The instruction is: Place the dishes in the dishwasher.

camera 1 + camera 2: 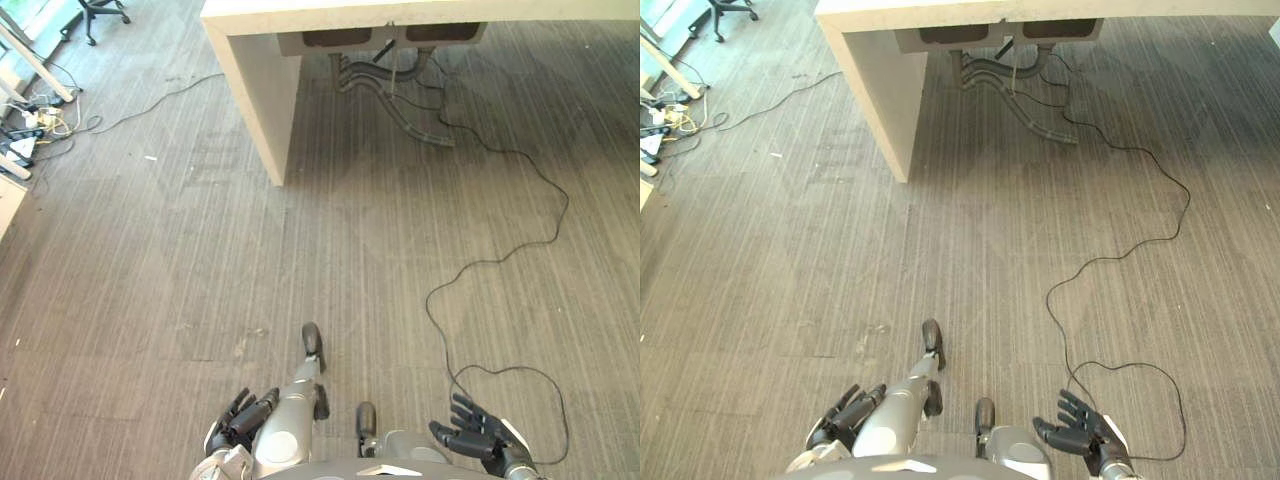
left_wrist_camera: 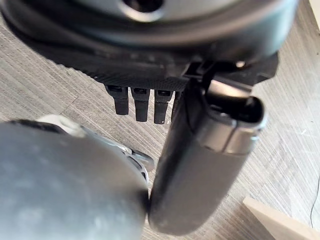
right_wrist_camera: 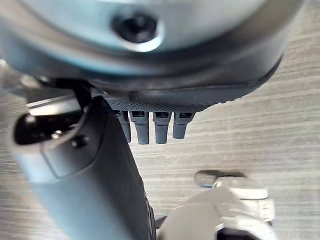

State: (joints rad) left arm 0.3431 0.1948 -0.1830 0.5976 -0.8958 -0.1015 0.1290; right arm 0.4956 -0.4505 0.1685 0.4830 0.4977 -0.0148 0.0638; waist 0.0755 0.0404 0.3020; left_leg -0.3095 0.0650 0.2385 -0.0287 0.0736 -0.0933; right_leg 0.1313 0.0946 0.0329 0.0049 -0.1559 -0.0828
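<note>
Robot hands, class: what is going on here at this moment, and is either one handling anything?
Nothing is being handled. The left hand and right hand hang low at the robot's sides with relaxed fingers, both empty. Ahead on the grey carpet stands a pale table with grey hoses beneath it, and a thin black cable trails across the floor. An office chair stands far off on the left. No dishes or dishwasher can be seen, so the task has not visibly begun.
</note>
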